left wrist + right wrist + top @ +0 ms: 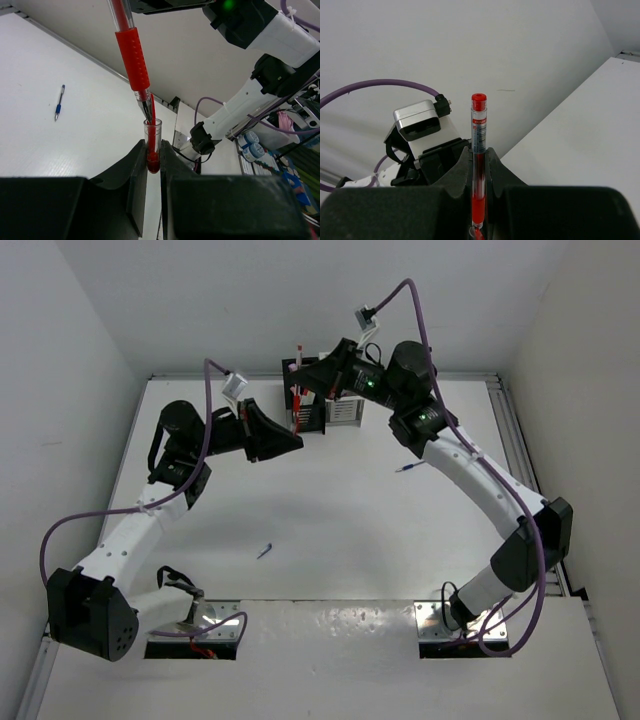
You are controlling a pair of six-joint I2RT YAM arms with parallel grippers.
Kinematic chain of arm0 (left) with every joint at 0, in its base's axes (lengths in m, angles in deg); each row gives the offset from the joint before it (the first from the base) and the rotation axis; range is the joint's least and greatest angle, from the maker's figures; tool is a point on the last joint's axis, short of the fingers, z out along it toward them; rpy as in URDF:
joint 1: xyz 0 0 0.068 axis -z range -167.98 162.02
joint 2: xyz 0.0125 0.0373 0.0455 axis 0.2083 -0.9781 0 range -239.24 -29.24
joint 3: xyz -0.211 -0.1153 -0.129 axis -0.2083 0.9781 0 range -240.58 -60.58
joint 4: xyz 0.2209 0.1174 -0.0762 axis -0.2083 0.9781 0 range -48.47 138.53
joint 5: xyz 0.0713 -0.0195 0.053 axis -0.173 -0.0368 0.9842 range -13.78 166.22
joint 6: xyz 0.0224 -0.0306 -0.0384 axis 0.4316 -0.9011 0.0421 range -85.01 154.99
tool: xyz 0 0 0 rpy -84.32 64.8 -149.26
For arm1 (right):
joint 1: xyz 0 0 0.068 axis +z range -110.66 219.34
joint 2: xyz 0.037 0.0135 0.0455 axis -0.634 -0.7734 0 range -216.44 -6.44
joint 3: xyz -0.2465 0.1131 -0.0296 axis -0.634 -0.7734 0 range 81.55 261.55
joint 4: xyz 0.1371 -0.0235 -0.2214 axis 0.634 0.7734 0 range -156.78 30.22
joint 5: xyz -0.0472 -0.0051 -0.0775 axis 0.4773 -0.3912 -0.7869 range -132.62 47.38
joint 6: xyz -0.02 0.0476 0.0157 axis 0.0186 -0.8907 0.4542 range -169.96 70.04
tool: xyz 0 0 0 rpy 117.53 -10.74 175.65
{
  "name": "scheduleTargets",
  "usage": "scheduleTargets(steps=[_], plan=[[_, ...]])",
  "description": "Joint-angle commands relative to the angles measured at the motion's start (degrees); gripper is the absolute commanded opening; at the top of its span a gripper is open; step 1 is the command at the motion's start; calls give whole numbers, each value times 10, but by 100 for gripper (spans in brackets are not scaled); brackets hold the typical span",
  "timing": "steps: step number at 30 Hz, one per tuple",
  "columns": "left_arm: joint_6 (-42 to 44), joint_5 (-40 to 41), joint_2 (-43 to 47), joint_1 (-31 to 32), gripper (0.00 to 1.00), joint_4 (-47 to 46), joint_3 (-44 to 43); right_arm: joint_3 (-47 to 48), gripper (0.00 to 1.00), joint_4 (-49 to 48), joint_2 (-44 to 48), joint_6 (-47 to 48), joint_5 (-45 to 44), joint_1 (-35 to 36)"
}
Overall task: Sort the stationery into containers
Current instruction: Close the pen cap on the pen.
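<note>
L gripper (152, 150) is pinching a clear cap (152, 131) w/ a red end, fingers (137, 170) pressed on either side of it; R gripper (479, 162) is clamped on the barrel of 1 red pen (479, 130), held upright, red end plug on top; in L wrist view the same pen's red grip hangs from above w/ its tip entering the cap's mouth. From the top cam both grippers meet at the far edge of the table (330, 520), the pen and cap held just in front of and above the black holder (310, 412). Holders: 2, black one on the left, white holder (345, 410) touching it on the right, both against the back wall. A few thin red and white items stick up in the black one; exact no. can't be told. Loose on the table: 2 blue pens, one (265, 551) near the middle front, other (408, 468) beside the R arm, well apart. Surface is plain white, w/ a metal rail (505, 430) along the right side; white walls (250, 300) on 3 sides; 2 purple cables (420, 320) loop over the arms.
</note>
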Motion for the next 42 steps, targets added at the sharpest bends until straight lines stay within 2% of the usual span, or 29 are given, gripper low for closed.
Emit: scheduleTargets(steps=[1,11,14,18,21,24,27,32,42], plan=[[-4,3,9,-10,0,-22,-13,-12,0,-25,14,0,10,6],[-9,13,-2,-8,0,-19,-26,-33,0,-34,17,3,14,28],[-32,16,0,-11,0,-42,-22,-39,0,-44,19,9,16,33],[-97,46,5,-22,0,-82,-8,-38,0,-57,20,18,15,35],[-165,81,11,-39,0,-145,13,-33,0,-57,17,21,6,35],[-195,94,8,-42,0,-165,11,-30,0,-54,13,20,4,35],[-160,86,5,-30,0,-151,-11,-20,0,-37,8,21,11,35],[-26,85,5,-7,0,-3,-56,-8,0,9,-1,41,20,40],[-16,88,10,-19,0,-11,-61,-39,0,19,4,54,24,66]])
